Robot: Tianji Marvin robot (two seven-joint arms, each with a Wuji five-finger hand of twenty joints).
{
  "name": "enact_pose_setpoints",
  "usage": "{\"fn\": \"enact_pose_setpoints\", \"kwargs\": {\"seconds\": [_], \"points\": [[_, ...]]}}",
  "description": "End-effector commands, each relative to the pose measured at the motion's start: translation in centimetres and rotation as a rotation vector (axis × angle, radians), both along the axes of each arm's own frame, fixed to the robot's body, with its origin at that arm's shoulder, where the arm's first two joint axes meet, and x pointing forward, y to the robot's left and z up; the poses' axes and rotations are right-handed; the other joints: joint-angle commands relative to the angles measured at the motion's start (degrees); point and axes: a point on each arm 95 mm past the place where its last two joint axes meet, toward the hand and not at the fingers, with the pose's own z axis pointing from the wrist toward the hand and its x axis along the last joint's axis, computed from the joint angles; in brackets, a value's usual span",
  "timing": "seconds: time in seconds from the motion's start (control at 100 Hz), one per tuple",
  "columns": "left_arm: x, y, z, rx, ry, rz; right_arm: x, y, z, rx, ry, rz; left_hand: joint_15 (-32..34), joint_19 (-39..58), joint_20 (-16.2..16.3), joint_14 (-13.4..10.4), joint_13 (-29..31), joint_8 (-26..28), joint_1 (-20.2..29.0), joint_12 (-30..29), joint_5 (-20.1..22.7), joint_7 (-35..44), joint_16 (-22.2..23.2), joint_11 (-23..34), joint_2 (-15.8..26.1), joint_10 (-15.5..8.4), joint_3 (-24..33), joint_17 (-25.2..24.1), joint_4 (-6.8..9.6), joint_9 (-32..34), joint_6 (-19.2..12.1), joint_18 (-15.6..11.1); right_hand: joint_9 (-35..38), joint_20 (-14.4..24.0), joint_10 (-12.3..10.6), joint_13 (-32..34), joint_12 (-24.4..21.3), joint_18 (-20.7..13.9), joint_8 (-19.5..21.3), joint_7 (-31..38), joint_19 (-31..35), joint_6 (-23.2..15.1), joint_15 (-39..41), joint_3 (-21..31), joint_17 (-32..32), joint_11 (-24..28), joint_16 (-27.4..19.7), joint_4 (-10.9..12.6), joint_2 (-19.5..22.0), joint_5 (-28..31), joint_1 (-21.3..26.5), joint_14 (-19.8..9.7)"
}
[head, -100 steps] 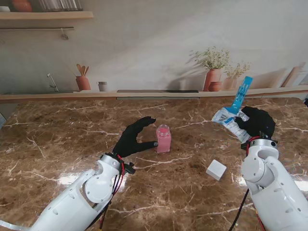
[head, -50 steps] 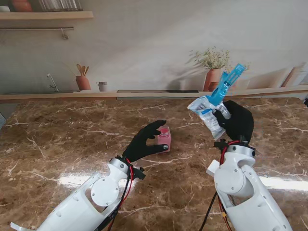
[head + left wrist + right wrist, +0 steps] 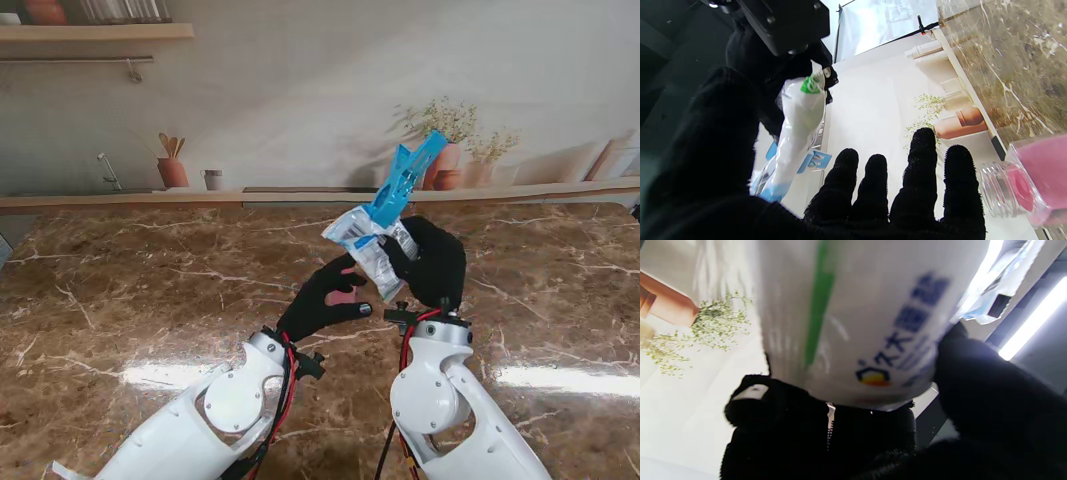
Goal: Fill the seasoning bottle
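Holding the seasoning bag [image 3: 372,246] aloft, your right hand [image 3: 432,262] has its fingers wrapped around the lower body of the pouch, with the blue clip [image 3: 405,182] on its upper end pointing toward the upper right of the frame. The bag sits at frame centre, raised off the counter [image 3: 120,290], directly over the bottle area.

The seasoning bottle [image 3: 1023,180] is pink, cap off, open neck visible in the left wrist view. In the stand view it is nearly hidden behind the left hand [image 3: 325,300], centre frame. That hand is open; whether the fingers actually touch the bottle you cannot tell from these views.

Risks to note:
- Clip appears to be still on the bag. Tip it now and nothing pours, or the clip pops and the load dumps at once.
- Bottle neck is narrow against a wide, floppy bag mouth: expect spill onto the counter unless the opening is lined up closely.
- Left grasp unconfirmed: bag contact could knock the bottle over.
- Soft pouch may fold or slip in the right hand as it tilts.
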Motion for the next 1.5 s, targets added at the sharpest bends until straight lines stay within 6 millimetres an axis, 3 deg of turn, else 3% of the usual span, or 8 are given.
{"fn": "enact_pose_setpoints", "kwargs": {"seconds": [0.0,0.4,0.62,0.88,1.13,1.32,1.41,1.49], "points": [[-0.4,-0.8,0.3,-0.026,0.000,-0.018,-0.2,1.1,0.2,0.009,-0.011,0.026,1.38,0.82,-0.26,-1.58,2.58,0.21,-1.95,0.12,0.45,0.76,1.39,0.26,-1.51,-0.78,-2.53,-0.94,-0.36,-0.14,0.33,0.06,1.27,1.06,-0.57,3.29,0.32,-3.25,0.97,1.41,5.13,-8.80,4.23,8.79,1.06,2.36,2.45,7.98,8.92,1.54,11.02,-2.46],[-1.1,-2.2,0.5,-0.093,0.003,0.025,-0.4,3.7,-0.8,-0.011,-0.010,0.087,2.24,1.48,2.23,-2.31,4.43,1.48,0.04,0.85,1.16,1.85,3.89,1.46,1.85,-1.29,-2.15,-1.21,0.49,2.63,-1.46,0.27,1.02,0.92,-0.64,3.15,0.02,-3.44,0.36,1.71,4.96,-8.95,4.35,8.38,0.80,2.45,2.44,8.03,9.02,1.00,11.11,-2.65],[-1.1,-1.9,0.7,-0.113,0.000,0.040,-0.7,3.9,-0.8,-0.002,0.014,0.107,3.32,2.76,4.86,-3.65,8.52,2.67,7.47,1.89,4.16,7.28,4.77,2.91,5.90,-4.31,15.28,-0.06,0.07,7.55,-8.02,-1.14,1.23,0.90,-0.35,3.09,-0.73,-3.44,-0.77,1.42,4.96,-8.69,4.24,8.42,0.78,2.18,2.37,8.00,8.67,0.83,11.08,-2.44],[-1.1,-2.0,1.2,-0.196,0.019,0.106,-1.0,3.6,-1.3,-0.003,0.044,0.108,4.61,7.66,5.21,-3.78,14.65,3.99,11.34,2.76,7.76,10.97,3.66,4.40,10.81,-3.71,24.37,3.59,-0.11,13.02,-11.61,-2.24,1.42,0.83,0.09,3.06,-1.78,-3.14,-2.70,1.22,4.71,-8.30,3.66,8.49,0.59,1.58,2.05,7.88,8.18,0.29,10.97,-2.10],[-1.0,-1.7,1.3,-0.267,0.062,0.126,-1.5,2.9,-2.5,-0.009,0.089,0.096,8.54,13.90,4.86,-1.09,19.56,5.10,21.45,3.26,10.20,13.26,2.93,5.08,12.33,-0.34,25.64,8.62,-0.85,14.76,-17.06,0.79,1.93,0.61,0.65,3.04,-4.51,-2.54,-6.71,0.89,3.85,-8.12,1.78,8.76,0.27,-0.56,1.01,7.33,6.51,0.02,10.92,-1.45],[-1.2,-1.4,1.5,-0.323,0.108,0.111,-1.8,2.5,-3.5,-0.020,0.117,0.082,12.69,18.83,5.73,-0.60,22.82,6.17,27.31,3.41,13.05,15.51,4.84,5.39,13.32,0.19,25.14,12.37,-0.71,16.59,-19.01,4.46,2.97,0.53,1.22,3.20,-6.86,-2.22,-10.00,0.76,3.29,-7.97,0.67,9.97,0.07,-2.18,0.26,7.20,4.01,0.52,10.66,-1.08],[-1.2,-1.3,1.5,-0.352,0.137,0.095,-1.9,2.5,-3.9,-0.035,0.124,0.079,13.95,20.80,6.26,-0.79,24.00,6.64,25.71,3.46,15.34,16.66,5.71,5.55,13.63,0.58,23.52,14.24,-0.81,17.78,-18.79,6.00,3.21,0.48,1.19,3.27,-7.11,-2.08,-10.77,0.88,3.08,-7.93,0.59,10.33,-0.03,-2.24,0.17,7.26,3.43,0.76,10.60,-1.02],[-1.3,-1.2,1.5,-0.390,0.169,0.079,-1.9,2.5,-4.2,-0.058,0.124,0.073,14.71,22.18,6.17,-0.54,24.78,6.60,19.46,3.56,15.70,16.43,6.75,5.61,11.44,0.79,23.75,15.21,-0.14,18.65,-17.74,6.75,3.47,0.50,1.20,3.68,-7.10,-2.05,-11.02,1.15,3.06,-7.93,0.60,10.71,-0.03,-2.06,0.08,7.40,3.05,0.97,10.66,-0.91]]}}
